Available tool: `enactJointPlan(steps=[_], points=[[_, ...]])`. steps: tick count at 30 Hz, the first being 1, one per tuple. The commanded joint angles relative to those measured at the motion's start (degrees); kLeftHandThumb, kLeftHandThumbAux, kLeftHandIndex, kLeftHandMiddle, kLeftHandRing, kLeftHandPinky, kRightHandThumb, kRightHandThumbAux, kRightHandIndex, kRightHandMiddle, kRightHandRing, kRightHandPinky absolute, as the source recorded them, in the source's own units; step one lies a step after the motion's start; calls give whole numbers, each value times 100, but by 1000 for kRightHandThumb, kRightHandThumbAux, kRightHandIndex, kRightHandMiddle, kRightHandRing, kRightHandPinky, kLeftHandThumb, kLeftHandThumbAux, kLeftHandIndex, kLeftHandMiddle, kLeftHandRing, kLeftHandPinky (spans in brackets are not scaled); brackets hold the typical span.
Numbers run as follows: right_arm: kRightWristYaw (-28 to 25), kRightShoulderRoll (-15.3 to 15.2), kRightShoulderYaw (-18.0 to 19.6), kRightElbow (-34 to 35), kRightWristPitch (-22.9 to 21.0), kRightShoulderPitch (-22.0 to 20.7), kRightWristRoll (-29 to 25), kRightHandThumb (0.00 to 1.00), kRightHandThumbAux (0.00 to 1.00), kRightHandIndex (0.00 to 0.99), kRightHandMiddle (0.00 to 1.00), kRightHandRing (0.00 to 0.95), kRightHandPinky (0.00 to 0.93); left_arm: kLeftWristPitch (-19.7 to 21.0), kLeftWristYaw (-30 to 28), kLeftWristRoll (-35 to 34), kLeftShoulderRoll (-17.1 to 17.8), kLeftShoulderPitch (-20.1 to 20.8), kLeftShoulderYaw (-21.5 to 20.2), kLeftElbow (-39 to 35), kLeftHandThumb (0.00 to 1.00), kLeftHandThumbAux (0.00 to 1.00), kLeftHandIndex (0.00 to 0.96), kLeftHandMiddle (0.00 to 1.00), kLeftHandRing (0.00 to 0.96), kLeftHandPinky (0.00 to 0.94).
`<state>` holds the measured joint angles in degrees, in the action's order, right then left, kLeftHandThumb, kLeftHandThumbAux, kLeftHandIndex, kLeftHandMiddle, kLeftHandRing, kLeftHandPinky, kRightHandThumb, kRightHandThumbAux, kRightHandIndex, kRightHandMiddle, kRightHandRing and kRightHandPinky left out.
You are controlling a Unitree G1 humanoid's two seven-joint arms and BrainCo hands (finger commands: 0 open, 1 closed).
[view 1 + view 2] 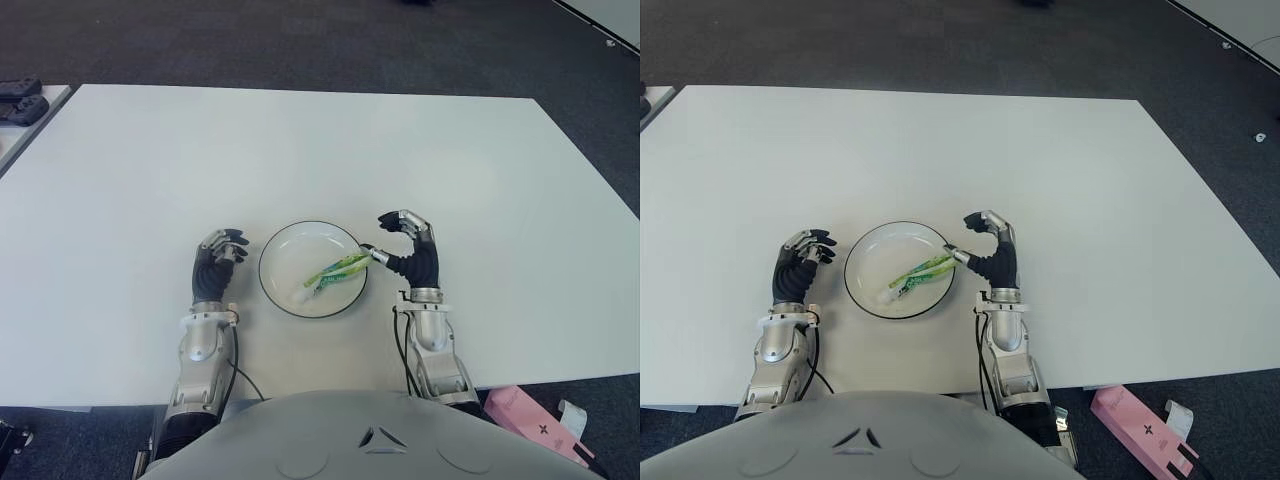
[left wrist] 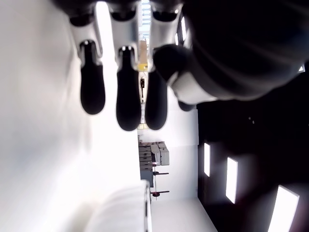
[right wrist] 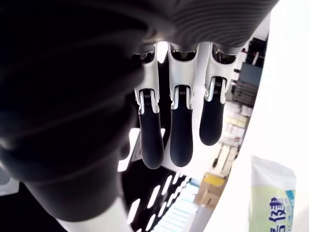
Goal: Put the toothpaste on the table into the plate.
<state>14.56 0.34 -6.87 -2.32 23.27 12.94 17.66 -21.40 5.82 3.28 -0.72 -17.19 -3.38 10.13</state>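
The right hand (image 1: 405, 250) is just beside the right edge of the plate (image 1: 285, 300). Its fingers (image 3: 181, 135) are loose and bent a little, and they hold nothing. The thumb tip is close to the flat end of the toothpaste (image 1: 335, 270), but I cannot tell if they touch. The toothpaste is a green and white tube. It lies inside the white plate, slanted, with its cap toward the near left side. The plate has a dark rim and sits on the white bench (image 1: 300, 150). The left hand (image 1: 215, 262) is just beside the left side of the plate. Its fingers (image 2: 128, 92) are loose too, and it holds nothing. A pink box (image 1: 530, 425) lies on the floor near the robot's right side.
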Motion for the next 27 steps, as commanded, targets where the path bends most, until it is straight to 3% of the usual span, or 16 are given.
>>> enactJointPlan(steps=[1, 6, 11, 16, 27], points=[[38, 135, 90, 29, -369, 61, -110, 616, 764, 430, 464, 447, 433, 159, -44, -30, -16, -72, 24, 177, 834, 679, 409, 482, 552, 535], [40, 147, 189, -102, -462, 58, -128, 680, 740, 426, 470, 452, 430, 148, -29, -16, -14, -57, 21, 197, 835, 678, 411, 482, 550, 533], [54, 133, 299, -477, -412, -37, -212, 690, 737, 427, 482, 472, 484, 105, -37, -21, -11, -46, 19, 227, 835, 679, 406, 486, 551, 533], [40, 173, 323, -561, -452, -64, -269, 693, 736, 428, 489, 473, 466, 83, -48, -21, -7, -50, 25, 227, 835, 679, 408, 484, 549, 532], [189, 210, 469, -1351, 19, -228, -461, 697, 734, 428, 498, 487, 507, 216, -27, -15, -30, -83, 33, 118, 833, 679, 407, 484, 557, 541]])
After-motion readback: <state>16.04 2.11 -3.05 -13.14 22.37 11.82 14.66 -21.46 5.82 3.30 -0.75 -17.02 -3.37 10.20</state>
